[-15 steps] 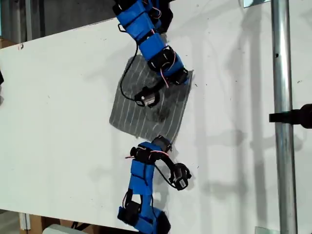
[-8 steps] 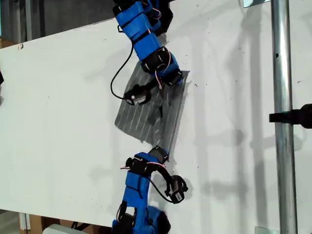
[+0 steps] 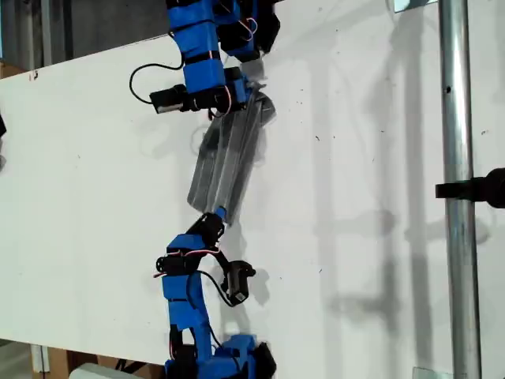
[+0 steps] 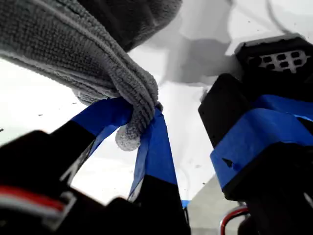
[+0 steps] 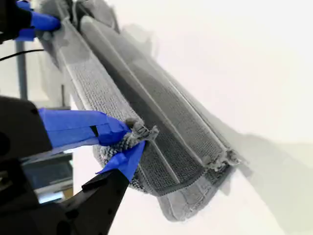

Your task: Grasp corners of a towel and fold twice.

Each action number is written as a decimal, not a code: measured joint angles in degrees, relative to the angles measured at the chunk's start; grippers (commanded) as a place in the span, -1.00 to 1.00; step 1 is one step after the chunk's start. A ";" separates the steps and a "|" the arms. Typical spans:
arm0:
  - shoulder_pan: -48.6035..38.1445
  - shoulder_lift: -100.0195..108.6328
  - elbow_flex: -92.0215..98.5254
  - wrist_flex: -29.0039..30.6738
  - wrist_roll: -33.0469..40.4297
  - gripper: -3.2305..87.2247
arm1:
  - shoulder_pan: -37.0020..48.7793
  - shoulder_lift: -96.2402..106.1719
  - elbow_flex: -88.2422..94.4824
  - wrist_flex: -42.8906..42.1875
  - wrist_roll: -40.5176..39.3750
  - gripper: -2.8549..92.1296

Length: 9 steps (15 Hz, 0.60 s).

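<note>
My second gripper (image 5: 129, 142): blue-taped jaws clenched on one pointed corner (image 5: 142, 131) of the thin grey towel with narrow white stripes (image 5: 161, 112). The pinched cloth is bunched between the tips; a small tuft pokes out past them.

Just beside that grip, a second corner (image 5: 222, 159) of the same end hangs free and frayed, held by neither gripper. From the jaws the cloth runs away in long lengthwise folds, drawn into a narrow band.

At the far end of the band, my first gripper (image 5: 41, 22) shows small and blue, with the towel at its tips.

First wrist view: my first gripper (image 4: 139, 132) is closed on a rolled, rounded corner (image 4: 128, 137) of the towel (image 4: 73, 49). The cloth bulges above the blue tips and a rounded nub sticks out below them. Beyond the jaws sits the white table; a black and blue arm section is close by.

Exterior view: the towel (image 3: 225, 158) is stretched as a folded strip between my first gripper (image 3: 246, 93) and my second gripper (image 3: 218, 213), over the flat white table (image 3: 379, 197). It casts a shadow on the board; whether any part touches the surface I cannot tell. An upright grey metal pole (image 3: 458, 158) stands well apart, at the exterior view's right.
</note>
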 measured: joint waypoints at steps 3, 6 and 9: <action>-7.29 -3.96 -8.61 0.26 2.64 -0.99 | 7.12 8.96 3.60 -2.37 -2.11 -0.94; -13.62 -7.12 -13.01 0.88 4.22 -0.99 | 19.95 22.94 9.14 -14.94 -17.67 -0.94; -15.91 -7.29 -13.01 -1.85 7.12 -0.99 | 37.62 25.14 9.23 -20.21 -33.84 -0.94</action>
